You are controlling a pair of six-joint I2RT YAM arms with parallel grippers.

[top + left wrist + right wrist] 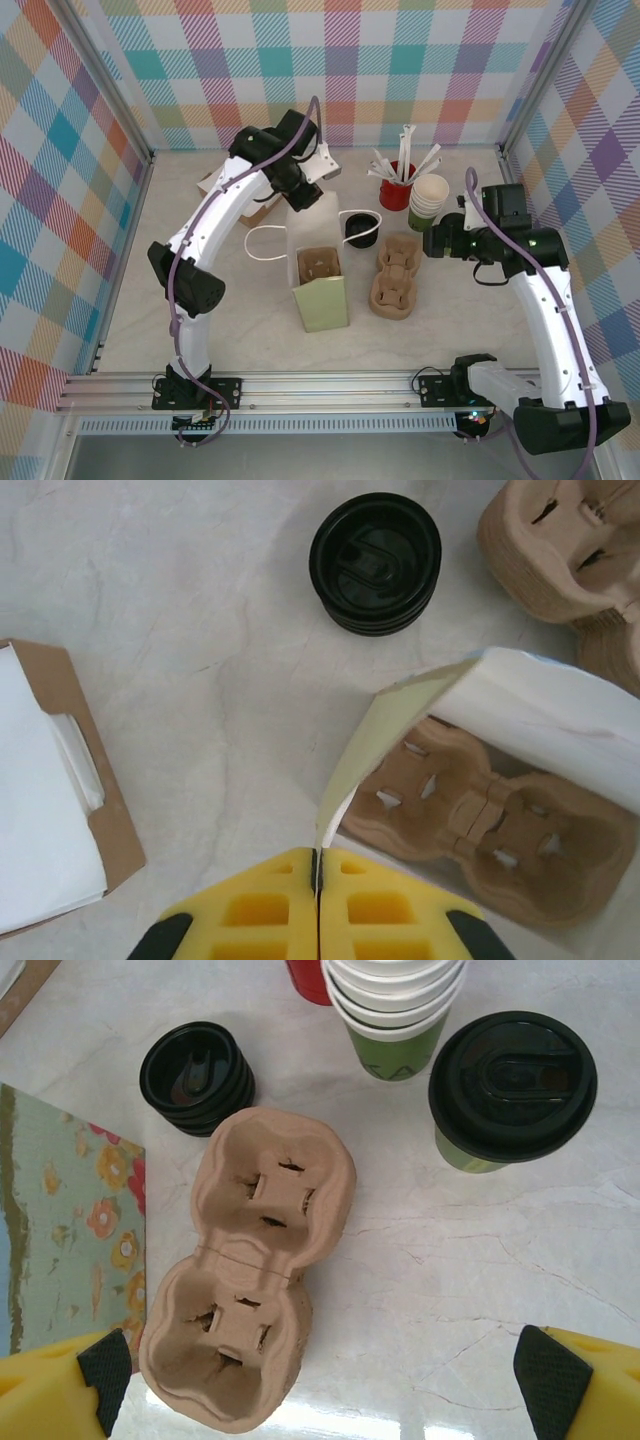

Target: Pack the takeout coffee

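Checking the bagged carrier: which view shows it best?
Left wrist: the carrier lies close up inside the open bag. Top external shows it small in the bag's mouth. Right wrist shows the bag's outside.

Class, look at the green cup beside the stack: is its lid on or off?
On: a black lid caps the cup, hiding its mouth, right wrist view.

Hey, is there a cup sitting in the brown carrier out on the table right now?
No, both holes of the brown carrier are empty; the lidded takeout coffee stands apart from it.
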